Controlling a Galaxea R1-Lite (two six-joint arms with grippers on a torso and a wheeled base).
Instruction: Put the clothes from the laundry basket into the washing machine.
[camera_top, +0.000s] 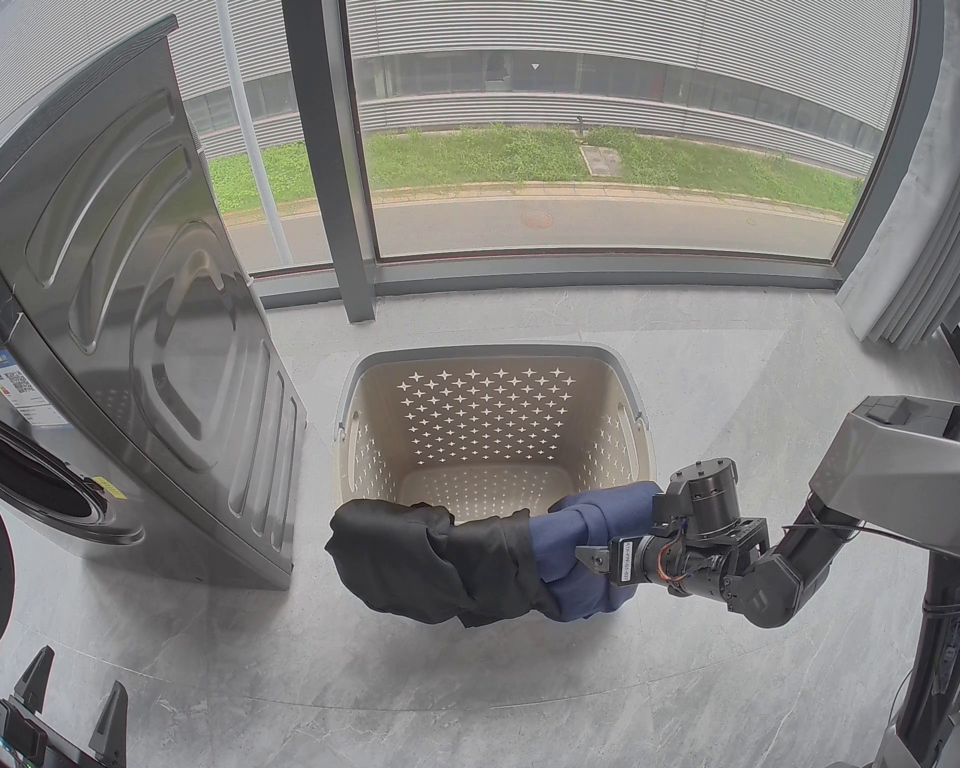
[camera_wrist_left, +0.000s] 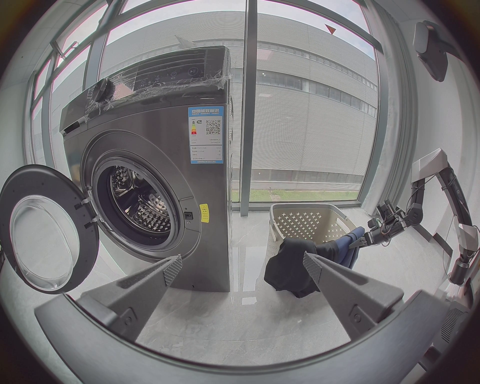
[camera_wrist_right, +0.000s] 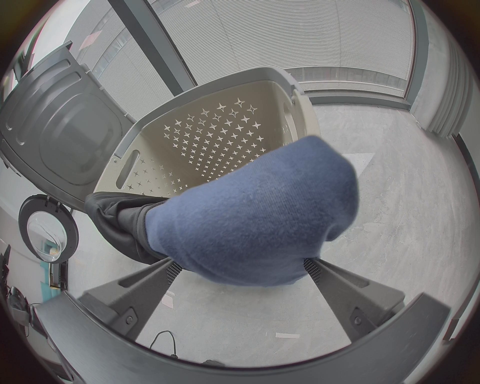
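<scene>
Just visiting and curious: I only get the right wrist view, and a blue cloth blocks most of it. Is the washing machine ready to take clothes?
Observer: It looks so. In the left wrist view the washing machine has its round door swung wide open, and the steel drum shows inside.
Operator: What is the dark thing beside the blue cloth?
Observer: A black garment. The head view shows it next to the blue cloth, hanging over the near rim of the laundry basket, on the side toward the machine.
Operator: And the other arm?
Observer: The left gripper is open and holds nothing. It faces the machine and the basket.
</scene>
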